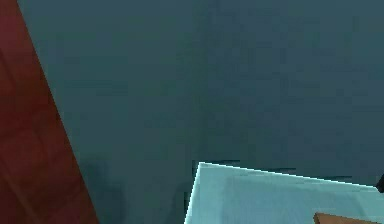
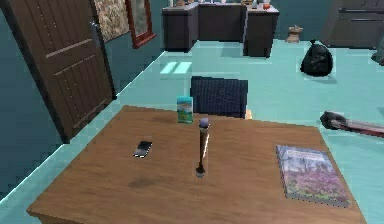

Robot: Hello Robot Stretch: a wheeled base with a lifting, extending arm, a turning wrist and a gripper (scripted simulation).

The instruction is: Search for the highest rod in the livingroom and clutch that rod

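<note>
We locate a thin upright rod (image 2: 203, 148) near the centre of the desk (image 2: 100, 190), with a phone (image 2: 143, 149) at its 9 o'clock. The search appears nearly complete; approach and grasp are not yet done. We cannot tell the state of the fingers.

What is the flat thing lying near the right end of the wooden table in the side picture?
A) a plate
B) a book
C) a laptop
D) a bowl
B: the book lies flat on the table, a thin rectangle with a printed, colourful cover facing up.
</note>
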